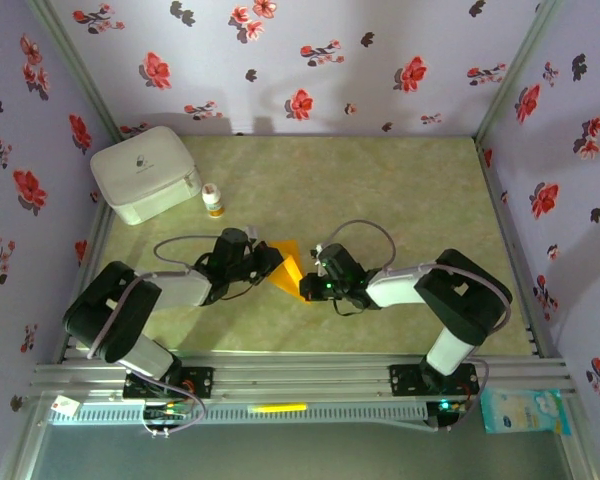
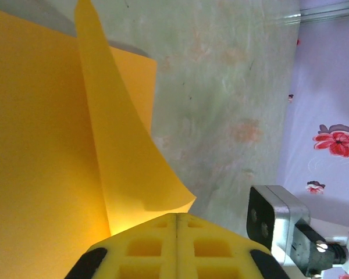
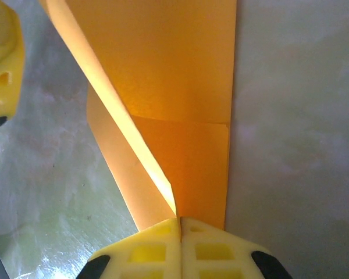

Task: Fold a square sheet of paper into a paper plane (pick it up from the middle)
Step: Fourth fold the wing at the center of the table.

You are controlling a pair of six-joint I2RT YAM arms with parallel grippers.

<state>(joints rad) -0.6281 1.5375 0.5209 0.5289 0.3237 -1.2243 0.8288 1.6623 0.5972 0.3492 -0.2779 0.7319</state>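
The square sheet of paper [image 1: 292, 268] is bright orange and partly folded, lying on the green table between the two arms. In the left wrist view the paper [image 2: 41, 145] spreads flat at the left, and one flap curls up beside my left gripper [image 2: 177, 214]. That gripper's yellow jaws are shut, and no paper shows in their seam. In the top view the left gripper [image 1: 276, 262] sits at the paper's left edge. My right gripper [image 3: 180, 219] is shut on a raised folded edge of the paper [image 3: 180, 75], which runs straight into its seam. The right gripper [image 1: 307, 288] is at the paper's near right corner.
A white zip case [image 1: 145, 172] stands at the back left, with a small bottle with a white cap and an orange lower part beside it. Floral walls close in the table [image 1: 400, 190] on three sides. The right wrist's metal camera block [image 2: 276, 221] is close to my left fingers.
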